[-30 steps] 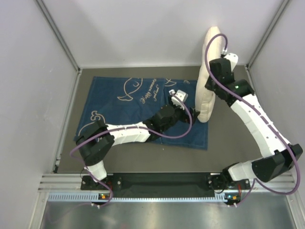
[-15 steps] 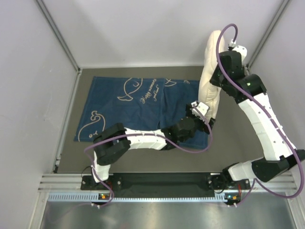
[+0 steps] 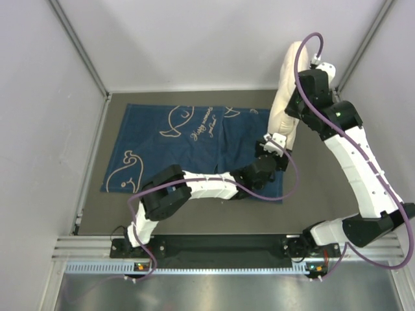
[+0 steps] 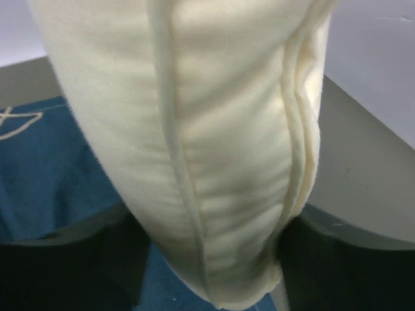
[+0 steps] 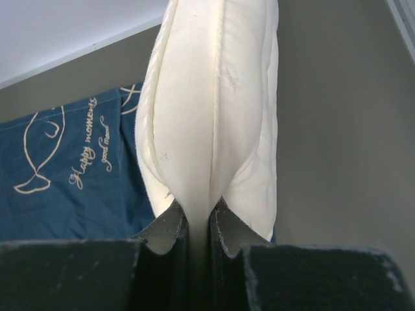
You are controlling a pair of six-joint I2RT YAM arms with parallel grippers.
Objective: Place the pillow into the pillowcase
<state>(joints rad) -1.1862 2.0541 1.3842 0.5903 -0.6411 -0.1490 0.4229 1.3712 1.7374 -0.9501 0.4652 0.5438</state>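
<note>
My right gripper (image 5: 198, 223) is pinched nearly closed on one thin edge of the pillow (image 3: 285, 110), which stands on end and stretches away from my fingertips, plump and cream-white with its seams running lengthwise. My left gripper (image 3: 275, 144) sits at the pillow's other, lower end, jaws spread wide, with that end filling the gap between my dark fingers (image 4: 84, 259). I cannot tell whether the pads actually press it. The pillowcase (image 3: 181, 149) lies flat on the grey table (image 3: 311, 188), under my left gripper and spreading away to its left. It is dark blue with white whale outlines and cursive writing. Its right edge lies just beneath the pillow's lower end.
</note>
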